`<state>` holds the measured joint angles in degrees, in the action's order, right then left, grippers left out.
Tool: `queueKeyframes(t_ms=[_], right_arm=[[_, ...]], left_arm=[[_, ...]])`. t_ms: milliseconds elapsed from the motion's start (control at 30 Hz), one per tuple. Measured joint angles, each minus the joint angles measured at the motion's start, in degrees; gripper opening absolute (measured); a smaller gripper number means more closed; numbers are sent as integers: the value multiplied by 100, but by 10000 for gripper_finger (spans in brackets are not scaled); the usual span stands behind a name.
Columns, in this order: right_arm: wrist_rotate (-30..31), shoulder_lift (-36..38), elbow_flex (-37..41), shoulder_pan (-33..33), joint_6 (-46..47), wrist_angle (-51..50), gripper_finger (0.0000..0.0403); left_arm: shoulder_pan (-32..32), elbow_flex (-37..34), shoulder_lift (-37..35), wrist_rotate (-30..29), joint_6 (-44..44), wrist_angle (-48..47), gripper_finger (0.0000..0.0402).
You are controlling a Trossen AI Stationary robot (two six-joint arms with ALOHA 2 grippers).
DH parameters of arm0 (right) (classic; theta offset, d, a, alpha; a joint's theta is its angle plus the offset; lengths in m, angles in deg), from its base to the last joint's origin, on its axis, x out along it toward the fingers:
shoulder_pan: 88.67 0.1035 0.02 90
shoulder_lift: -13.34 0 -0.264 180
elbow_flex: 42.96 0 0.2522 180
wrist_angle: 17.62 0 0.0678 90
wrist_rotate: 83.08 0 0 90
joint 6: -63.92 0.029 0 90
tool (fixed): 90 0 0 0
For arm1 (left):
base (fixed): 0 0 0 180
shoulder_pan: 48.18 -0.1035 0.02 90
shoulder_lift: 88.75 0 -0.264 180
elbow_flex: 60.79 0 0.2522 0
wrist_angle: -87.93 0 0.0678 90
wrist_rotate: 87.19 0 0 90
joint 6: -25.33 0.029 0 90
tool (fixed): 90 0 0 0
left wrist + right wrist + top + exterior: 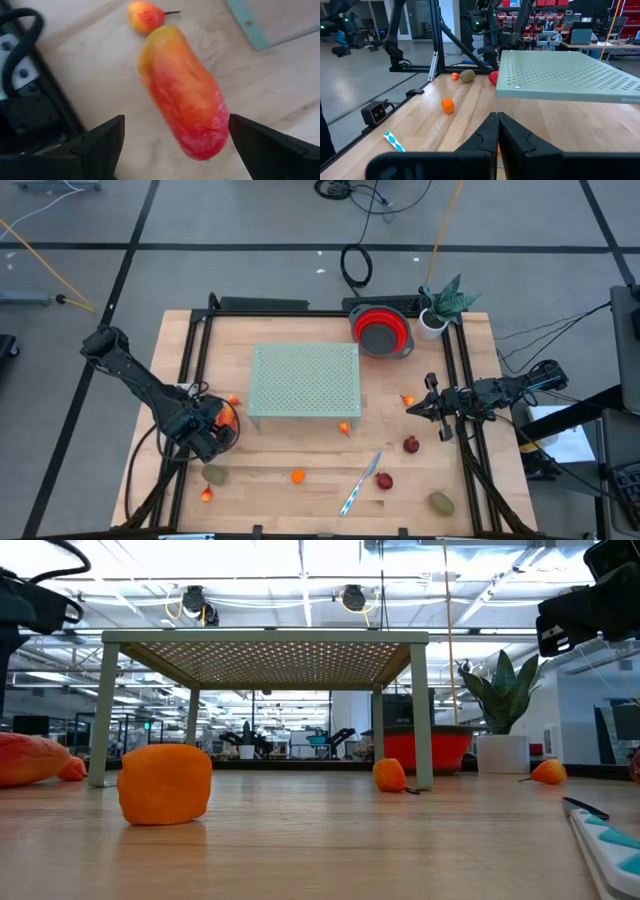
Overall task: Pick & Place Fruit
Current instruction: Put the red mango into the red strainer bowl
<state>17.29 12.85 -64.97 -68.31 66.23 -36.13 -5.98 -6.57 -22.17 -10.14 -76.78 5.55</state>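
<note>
Here the left gripper (172,145) hangs with jaws wide on either side of a long red-orange oval toy fruit (182,92) lying on the wooden tabletop (100,75). The right gripper (412,409) waits beside the pale green perforated stand (305,383), jaws pressed together, empty.

You are looking at a robotics lab or industrial test hall. The wooden table (320,470) stands on a grey floor (250,220) marked with dark lines, with loose cables (356,264) lying behind it. Across the table, the low view shows you a long open hall under ceiling light strips (300,560). The right wrist view shows you black metal frames (437,35) and shelving with red bins (535,4).
</note>
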Motion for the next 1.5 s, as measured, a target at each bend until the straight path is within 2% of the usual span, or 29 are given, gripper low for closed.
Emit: queueKeyframes(t_ms=[133, 333, 733, 1167, 1500], right_arm=[[0, 0, 0, -1, 0, -1, 4], [0, 0, 0, -1, 0, 2, 4], [0, 0, 0, 1, 0, 4, 4], [0, 0, 0, -1, 0, 4, 4], [0, -2, 0, 1, 0, 6, 4]], left_arm=[[-22, -1, 4, 19, 0, 75, 351], [-178, -130, 4, 90, -15, 747, 351], [-391, -590, 4, 289, -410, 942, 351], [-404, -714, 17, 219, -455, 1025, 351], [-402, -714, 17, -195, -452, 1029, 351]])
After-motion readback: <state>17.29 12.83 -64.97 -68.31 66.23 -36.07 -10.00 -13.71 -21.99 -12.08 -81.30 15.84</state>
